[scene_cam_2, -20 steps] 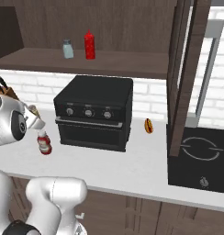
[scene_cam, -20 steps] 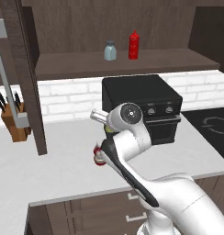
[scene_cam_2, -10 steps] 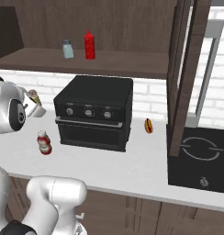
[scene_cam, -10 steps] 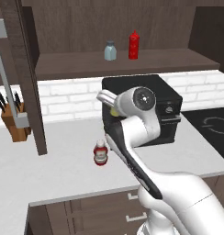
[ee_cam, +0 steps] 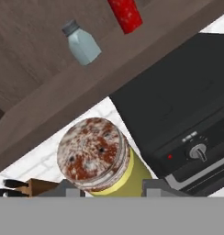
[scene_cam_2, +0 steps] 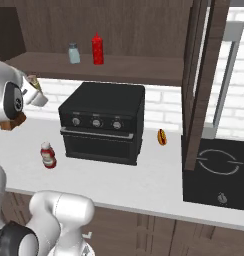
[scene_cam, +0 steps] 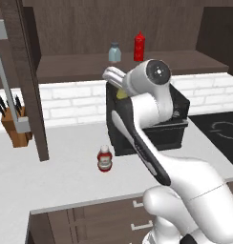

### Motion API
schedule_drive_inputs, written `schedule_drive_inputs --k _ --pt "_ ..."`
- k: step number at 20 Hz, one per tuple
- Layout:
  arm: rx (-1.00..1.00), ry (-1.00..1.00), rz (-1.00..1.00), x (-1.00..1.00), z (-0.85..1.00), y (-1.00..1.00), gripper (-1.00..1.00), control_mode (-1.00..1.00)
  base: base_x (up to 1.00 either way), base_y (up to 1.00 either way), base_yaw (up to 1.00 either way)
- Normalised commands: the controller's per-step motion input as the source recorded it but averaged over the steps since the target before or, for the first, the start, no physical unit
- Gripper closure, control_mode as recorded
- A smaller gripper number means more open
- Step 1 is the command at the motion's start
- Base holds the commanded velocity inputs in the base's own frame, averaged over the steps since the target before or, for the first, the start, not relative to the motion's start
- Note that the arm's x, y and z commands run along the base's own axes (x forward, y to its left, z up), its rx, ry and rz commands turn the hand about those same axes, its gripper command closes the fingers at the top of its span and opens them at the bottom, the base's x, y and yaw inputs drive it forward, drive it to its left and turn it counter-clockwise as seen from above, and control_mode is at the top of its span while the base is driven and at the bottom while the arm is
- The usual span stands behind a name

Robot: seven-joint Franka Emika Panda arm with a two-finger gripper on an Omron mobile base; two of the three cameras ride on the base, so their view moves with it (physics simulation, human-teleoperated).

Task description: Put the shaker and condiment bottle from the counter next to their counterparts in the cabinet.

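Close up, yellow shaker [ee_cam: 109, 170], rust-speckled silvery top, clamped in hand [ee_cam: 113, 189]

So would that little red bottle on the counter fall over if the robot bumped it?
Probably not easily: the red bottle looks short and squat, standing upright on the flat counter. It seems small, so a nudge might just slide it.

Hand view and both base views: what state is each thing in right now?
End effector: shut on the yellow shaker, raised above the counter.
Yellow shaker: held, off the counter.
Condiment bottle: upright on the counter, not held.
Blue-grey shaker: standing on the cabinet shelf.
Red squeeze bottle: upright on the shelf beside it.
Oven: door closed.
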Motion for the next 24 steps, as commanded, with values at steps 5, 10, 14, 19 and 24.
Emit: schedule_drive_inputs --k 5,10,14,19,24 --pt "0.00 0.11 0.04 0.24 0.46 0.00 1.00 -1.00 0.00 0.00 0.00" --pt "0.00 0.05 0.02 0.32 0.36 0.00 1.00 -1.00 0.00 0.00 0.00" --pt "-0.04 0.00 0.00 0.16 0.25 0.00 1.00 -1.00 0.00 0.00 0.00" --pt "-0.04 0.00 0.00 0.20 0.04 0.04 1.00 -1.00 0.00 0.00 0.00" --pt "0.00 0.00 0.00 0.49 0.12 -0.10 1.00 -1.00 0.00 0.00 0.00"
